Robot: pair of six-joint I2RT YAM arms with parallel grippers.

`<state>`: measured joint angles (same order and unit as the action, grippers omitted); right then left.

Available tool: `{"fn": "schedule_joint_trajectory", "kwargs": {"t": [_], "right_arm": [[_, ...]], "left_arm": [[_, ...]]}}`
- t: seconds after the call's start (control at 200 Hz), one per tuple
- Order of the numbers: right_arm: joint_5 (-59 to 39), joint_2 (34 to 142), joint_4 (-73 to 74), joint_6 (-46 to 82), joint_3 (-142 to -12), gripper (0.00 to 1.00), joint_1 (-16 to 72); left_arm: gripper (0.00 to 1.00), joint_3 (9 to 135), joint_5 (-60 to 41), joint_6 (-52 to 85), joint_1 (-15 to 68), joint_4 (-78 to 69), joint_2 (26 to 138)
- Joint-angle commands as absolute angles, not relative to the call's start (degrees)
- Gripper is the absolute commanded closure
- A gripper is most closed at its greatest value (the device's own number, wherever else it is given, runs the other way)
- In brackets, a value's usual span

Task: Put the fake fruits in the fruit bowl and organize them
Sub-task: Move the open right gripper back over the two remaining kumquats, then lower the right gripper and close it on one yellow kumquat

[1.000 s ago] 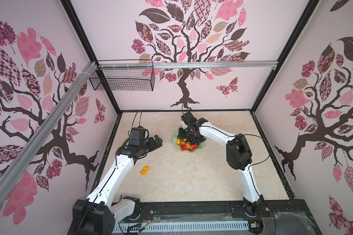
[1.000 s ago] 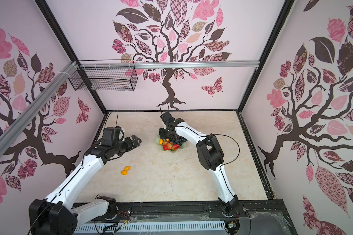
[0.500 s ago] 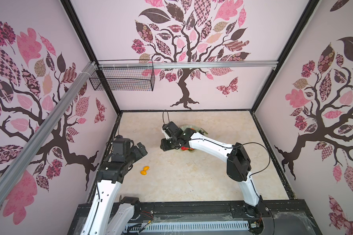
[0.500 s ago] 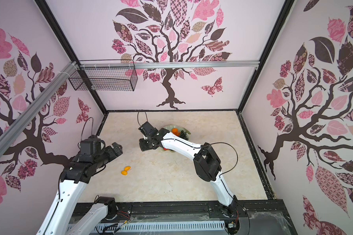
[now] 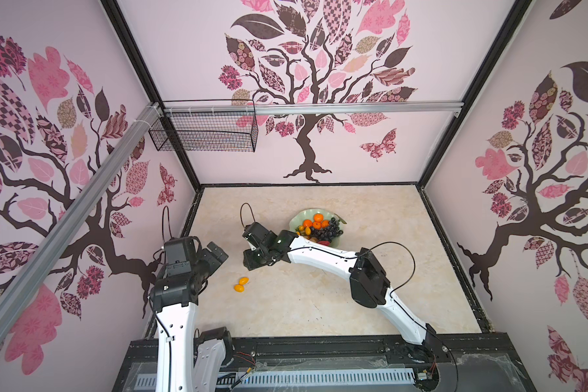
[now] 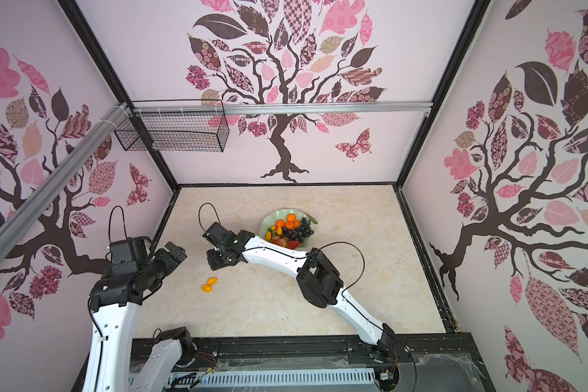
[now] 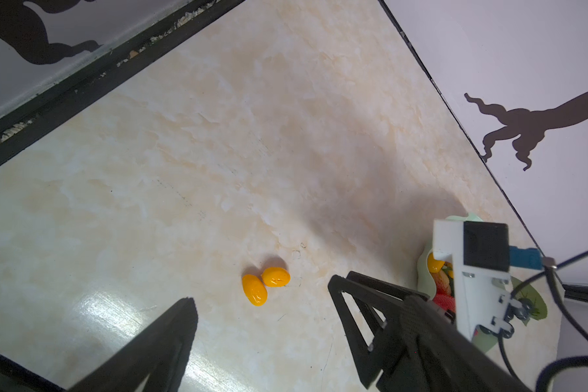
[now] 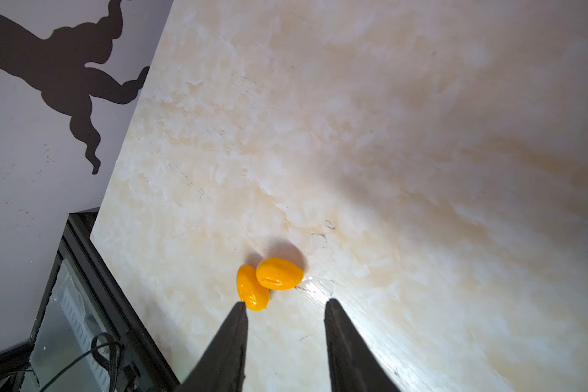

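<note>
Hanging just short of the two ovals (image 8: pixel 279 273) on the table (image 8: pixel 421 169), the right jaws stand partly open and empty, the tips higher than the ovals and not touching them. The left jaws, off to their side, gape wide and hold nothing. Half a second ago the right jaws were beside the bowl (image 5: pixel 297 217); they have moved across toward the ovals, which lie just ahead of the tips. Farther back, the bowl holds oranges (image 5: pixel 313 222), grapes (image 5: pixel 326 232) and a strawberry (image 6: pixel 293 243).

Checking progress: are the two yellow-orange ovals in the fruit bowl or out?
Out: both yellow-orange ovals lie together on the tabletop, apart from the fruit bowl.
</note>
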<state>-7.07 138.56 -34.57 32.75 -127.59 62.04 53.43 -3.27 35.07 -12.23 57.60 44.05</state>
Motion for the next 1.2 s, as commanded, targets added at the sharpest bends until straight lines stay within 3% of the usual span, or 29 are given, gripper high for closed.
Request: {"fn": "schedule_joint_trajectory", "kwargs": {"t": [0.0,0.37,1.195], "right_arm": [[-6.74,144.68,-37.06,31.4,-133.81,0.58,63.01],[-6.4,152.91,-38.55,27.44,-142.7,0.52,63.32],[-8.52,157.1,-43.96,21.55,-144.35,0.43,64.68]], "left_arm": [[0.02,54.14,-2.87,34.67,-12.49,58.73,43.53],[0.02,55.0,2.68,34.82,-12.59,61.65,42.24],[0.02,50.98,-2.8,35.31,-12.57,58.85,41.79]]}}
